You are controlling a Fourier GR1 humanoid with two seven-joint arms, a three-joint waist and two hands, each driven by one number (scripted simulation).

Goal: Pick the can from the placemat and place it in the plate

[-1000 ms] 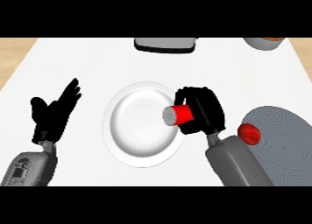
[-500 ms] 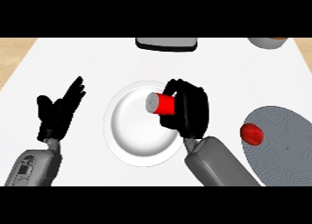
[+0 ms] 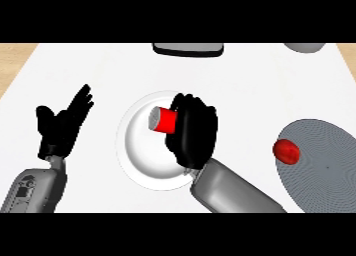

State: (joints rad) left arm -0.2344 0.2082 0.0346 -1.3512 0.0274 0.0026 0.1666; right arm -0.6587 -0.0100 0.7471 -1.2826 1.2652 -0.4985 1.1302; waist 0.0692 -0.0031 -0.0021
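Fingers of the right hand (image 3: pixel 192 132) curl round the red can (image 3: pixel 162 120) (lying sideways) over the white plate (image 3: pixel 144 160). Left hand (image 3: pixel 61 125) rests open at the counter's (image 3: pixel 240 80) left; the grey placemat (image 3: pixel 328 160) carries a red object (image 3: pixel 287 150).

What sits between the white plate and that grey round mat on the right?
In the head view, only bare white counter lies between the plate and the placemat, apart from the right hand's grey forearm crossing low. The small red object rests on the placemat itself.
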